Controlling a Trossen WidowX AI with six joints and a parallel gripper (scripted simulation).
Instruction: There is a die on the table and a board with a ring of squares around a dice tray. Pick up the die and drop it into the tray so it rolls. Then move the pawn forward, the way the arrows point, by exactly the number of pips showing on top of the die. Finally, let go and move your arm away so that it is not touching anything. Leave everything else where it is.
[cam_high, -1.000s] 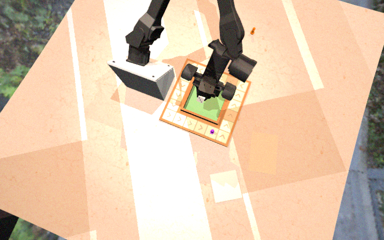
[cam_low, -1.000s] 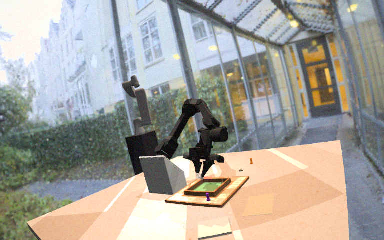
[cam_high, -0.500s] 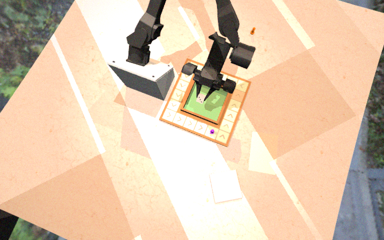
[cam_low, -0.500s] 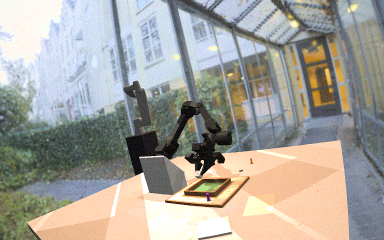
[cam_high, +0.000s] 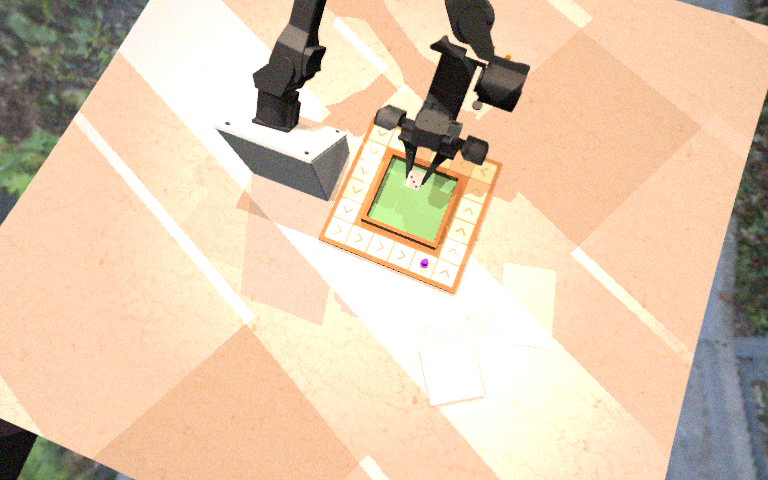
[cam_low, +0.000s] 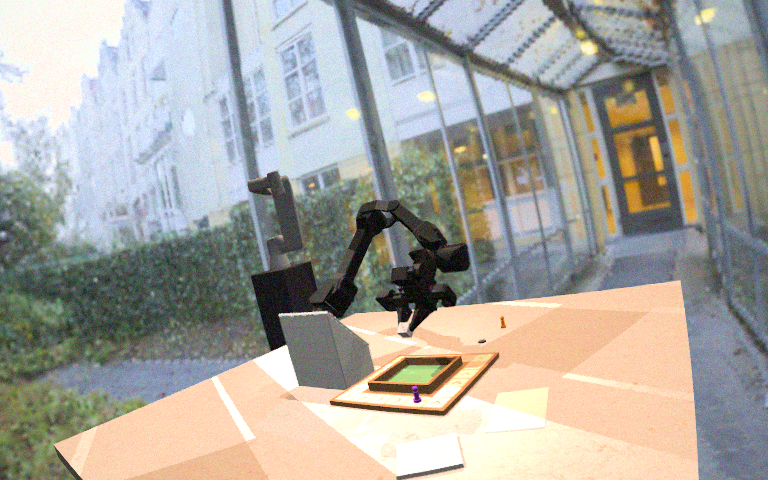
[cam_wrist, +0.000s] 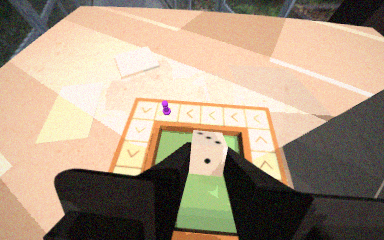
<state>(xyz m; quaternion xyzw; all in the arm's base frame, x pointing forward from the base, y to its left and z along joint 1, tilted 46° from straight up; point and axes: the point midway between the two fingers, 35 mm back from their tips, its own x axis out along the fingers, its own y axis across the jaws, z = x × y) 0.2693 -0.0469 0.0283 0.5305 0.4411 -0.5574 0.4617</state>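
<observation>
My gripper (cam_high: 416, 176) (cam_low: 405, 331) (cam_wrist: 206, 149) is shut on the white die (cam_high: 414, 180) (cam_low: 403, 327) (cam_wrist: 207, 167) and holds it in the air above the tray, higher than its walls. One face of the die with a single pip faces the wrist camera. The green-floored dice tray (cam_high: 396, 232) (cam_low: 407, 389) (cam_wrist: 200, 129) is empty in the parts that show. The purple pawn (cam_high: 424, 263) (cam_low: 416, 394) (cam_wrist: 166, 107) stands upright on the board's square beside the corner square. The board (cam_high: 388, 259) (cam_low: 390, 408) (cam_wrist: 269, 120) has arrows on its squares.
A grey wedge-shaped block (cam_high: 283, 166) (cam_low: 317, 356) (cam_wrist: 345, 150) stands beside the board. A flat pale slab (cam_high: 451, 372) (cam_low: 429, 454) (cam_wrist: 136, 62) and a yellowish sheet (cam_high: 529, 300) (cam_low: 519, 408) (cam_wrist: 67, 117) lie nearby. An orange pawn (cam_low: 502, 322) and a small dark disc (cam_high: 476, 105) (cam_low: 481, 341) are behind the board.
</observation>
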